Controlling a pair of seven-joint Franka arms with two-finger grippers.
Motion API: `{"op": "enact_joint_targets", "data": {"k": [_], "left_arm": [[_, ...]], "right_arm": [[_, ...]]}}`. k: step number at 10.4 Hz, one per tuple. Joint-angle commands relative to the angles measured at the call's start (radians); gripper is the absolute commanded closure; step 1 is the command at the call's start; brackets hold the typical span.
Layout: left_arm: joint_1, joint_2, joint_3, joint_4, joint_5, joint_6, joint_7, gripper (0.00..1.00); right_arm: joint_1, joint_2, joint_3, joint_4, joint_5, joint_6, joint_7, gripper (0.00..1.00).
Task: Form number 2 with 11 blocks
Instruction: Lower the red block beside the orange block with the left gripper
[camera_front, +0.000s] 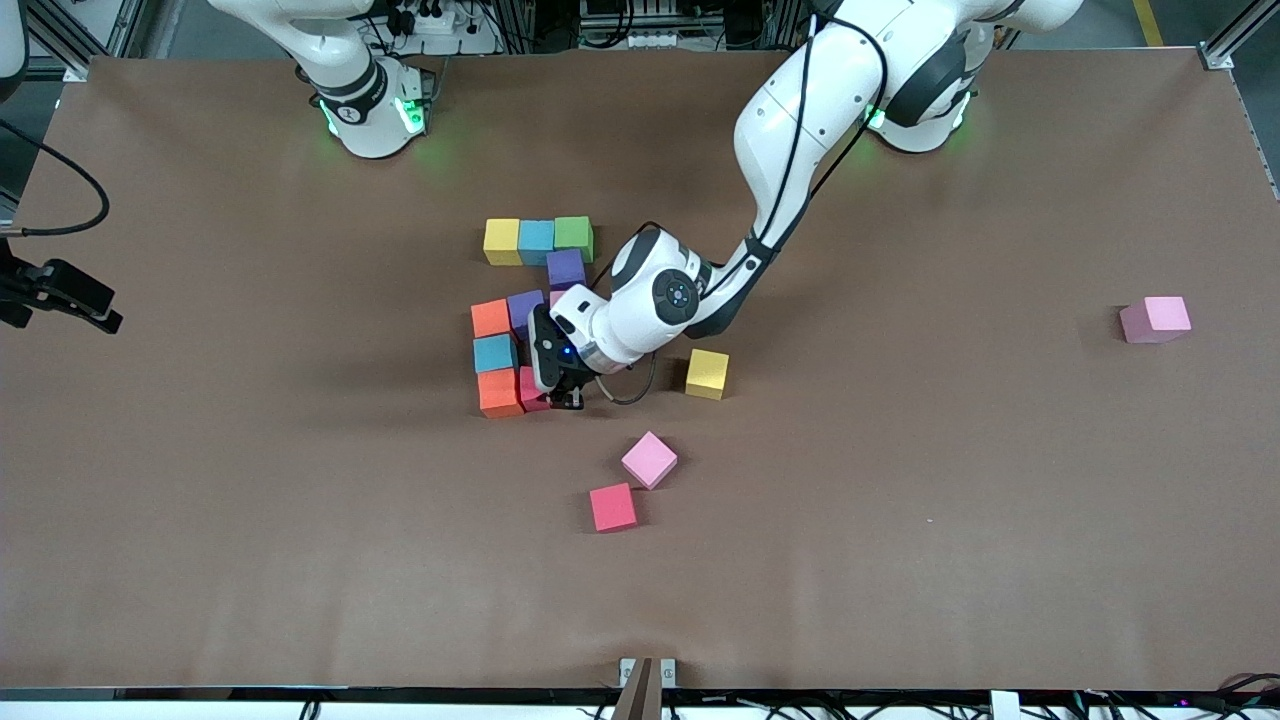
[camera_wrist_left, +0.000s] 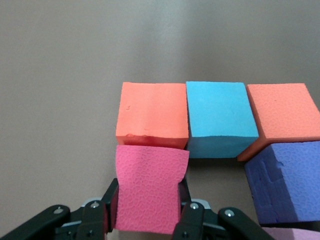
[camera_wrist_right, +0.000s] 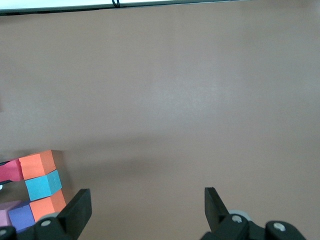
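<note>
Red block (camera_wrist_left: 149, 192), orange block (camera_wrist_left: 151, 112), brown table (camera_front: 900, 500)

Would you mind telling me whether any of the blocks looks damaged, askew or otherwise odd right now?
Yes: the red block held in the left gripper is squeezed, its sides pinched inward and its edge bowed against the orange block of the bottom row. The other placed blocks look square. The right gripper waits open, away from them.

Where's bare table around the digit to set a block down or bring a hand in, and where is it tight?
Bare table lies from the orange block toward the right arm's end, and between the yellow block and the lone pink block. It is crowded where the left gripper pinches the red block against the digit; another pink block and red block lie nearer the camera.
</note>
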Motion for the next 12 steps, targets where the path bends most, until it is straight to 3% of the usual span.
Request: {"op": "enact_joint_targets", "data": {"k": [1, 12], "left_arm": [[0.003, 0.047, 0.000, 0.048, -0.027, 0.001, 0.014, 0.96], [0.000, 0.063, -0.002, 0.051, -0.027, 0.047, 0.008, 0.94]], "right_arm": [[-0.001, 0.015, -0.001, 0.031, 0.017, -0.010, -0.008, 0.00], [0.000, 0.021, -0.001, 0.031, 0.016, 0.002, -0.008, 0.00]]}}
